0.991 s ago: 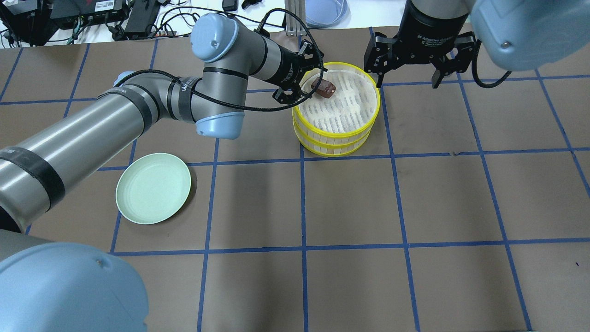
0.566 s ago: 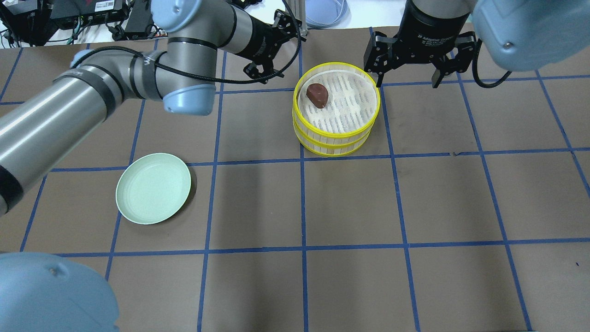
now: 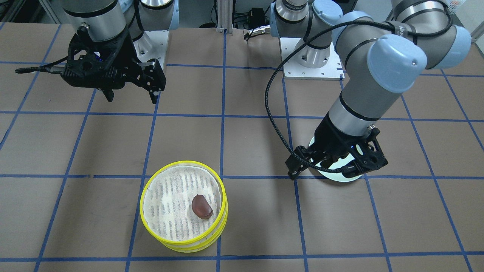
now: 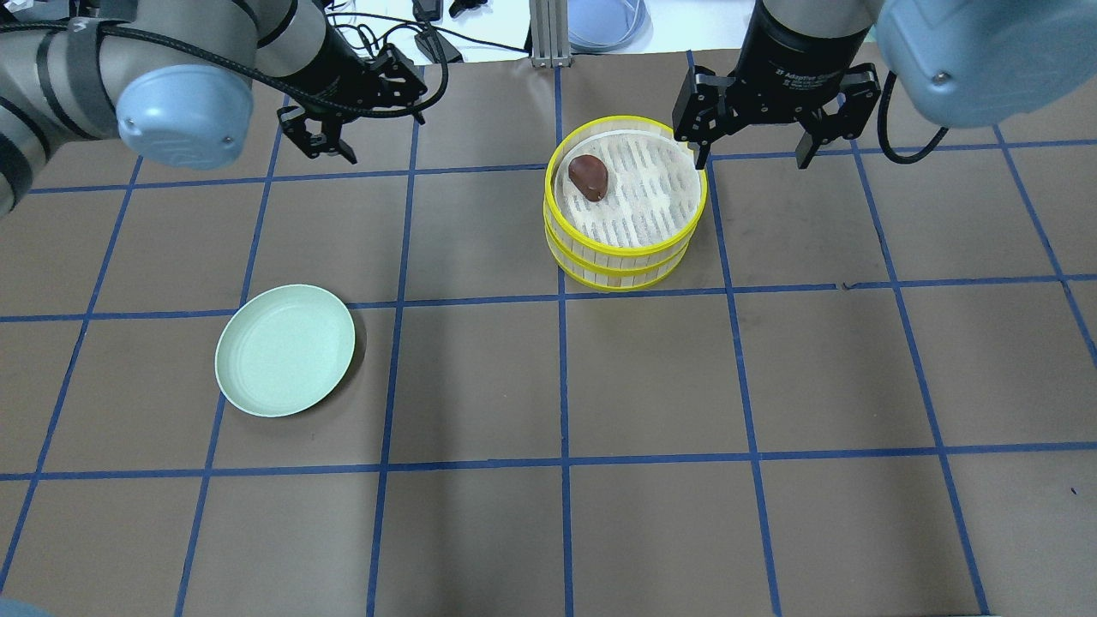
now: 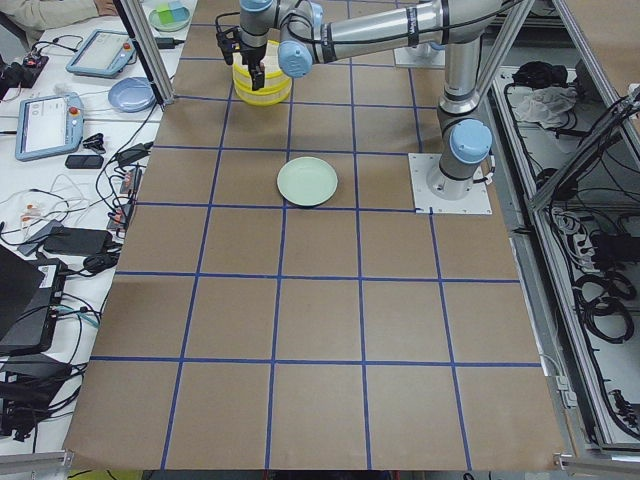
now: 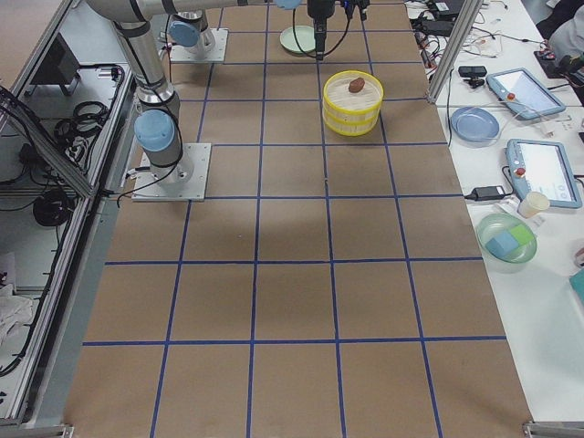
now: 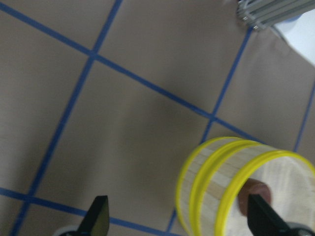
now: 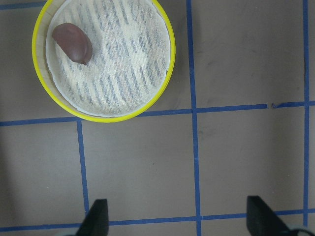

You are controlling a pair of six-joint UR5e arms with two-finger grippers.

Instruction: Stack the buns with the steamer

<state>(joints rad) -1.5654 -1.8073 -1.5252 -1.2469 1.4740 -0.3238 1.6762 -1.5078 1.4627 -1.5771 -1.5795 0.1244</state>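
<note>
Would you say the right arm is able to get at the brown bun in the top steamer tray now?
Probably yes. The brown bun lies uncovered in the top tray, and the right gripper hangs open beside that tray, with nothing between them; the left gripper is away to the side.

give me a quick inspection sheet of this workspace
surface: brown-paper table with a blue tape grid.
job's things: steamer, two trays stacked; brown bun on the top liner; white bun not seen.
clutter: pale green plate, empty.
grippers: left gripper open, empty; right gripper open, empty, raised near the steamer.
cables: black cable looped along the left arm.
surroundings: electronics and wires beyond the table's far edge; teach pendants on a side bench.
</note>
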